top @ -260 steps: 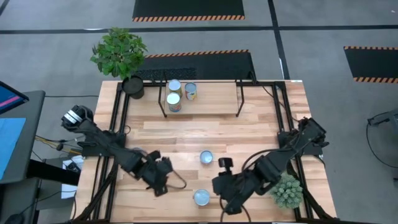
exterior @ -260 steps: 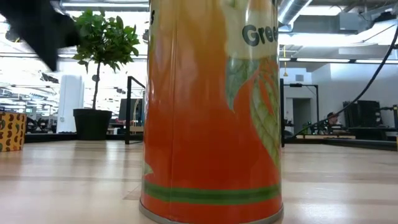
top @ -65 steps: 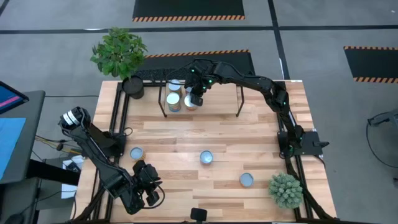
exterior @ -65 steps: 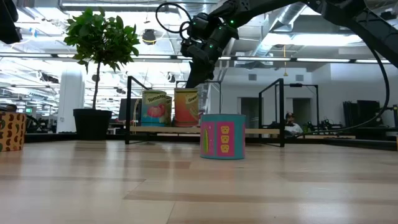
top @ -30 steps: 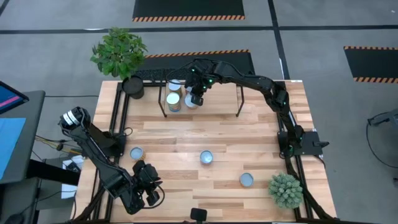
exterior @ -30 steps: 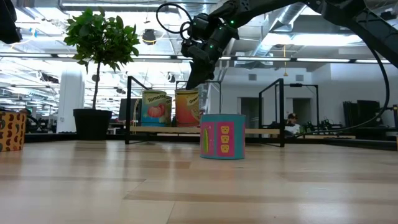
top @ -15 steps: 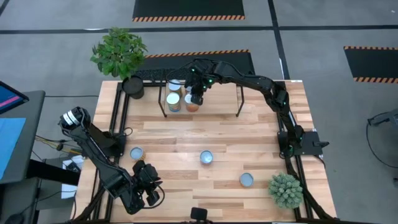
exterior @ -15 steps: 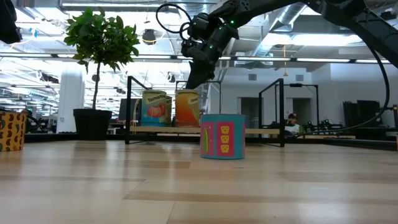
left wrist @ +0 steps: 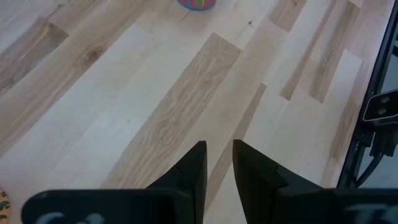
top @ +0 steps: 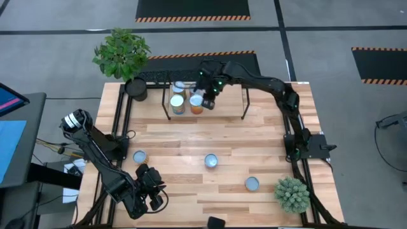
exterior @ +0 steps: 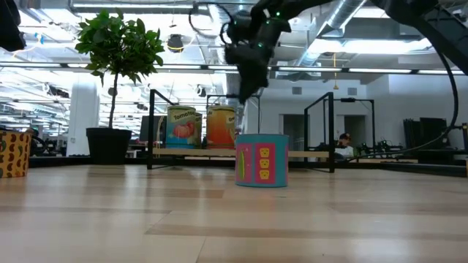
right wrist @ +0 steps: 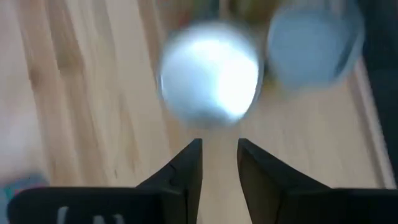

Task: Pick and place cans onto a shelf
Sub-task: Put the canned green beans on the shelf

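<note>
The shelf (top: 226, 95) stands at the table's far edge, its wooden board on a black frame, and also shows in the low view (exterior: 307, 154). Four cans stand on it: an orange-labelled can (top: 196, 103) (exterior: 221, 126), a tomato-labelled can (top: 177, 102) (exterior: 184, 126), and two behind them (top: 180, 88). My right gripper (top: 206, 104) (exterior: 240, 115) hangs over the shelf just right of the orange can, fingers (right wrist: 219, 163) close together and empty. The can tops (right wrist: 210, 71) blur ahead of it. My left gripper (top: 150, 198) (left wrist: 219, 155) waits part open near the table's near left corner.
Three more cans stand on the table (top: 139, 156) (top: 210, 160) (top: 252, 184); the middle one is pink and teal (exterior: 262, 159) (left wrist: 198, 3). A potted plant (top: 122, 54) stands at the far left corner. A small green plant (top: 292, 194) stands at the near right.
My right gripper has gone from the table's near side to over the shelf and come down a little. The orange can stays standing on the shelf.
</note>
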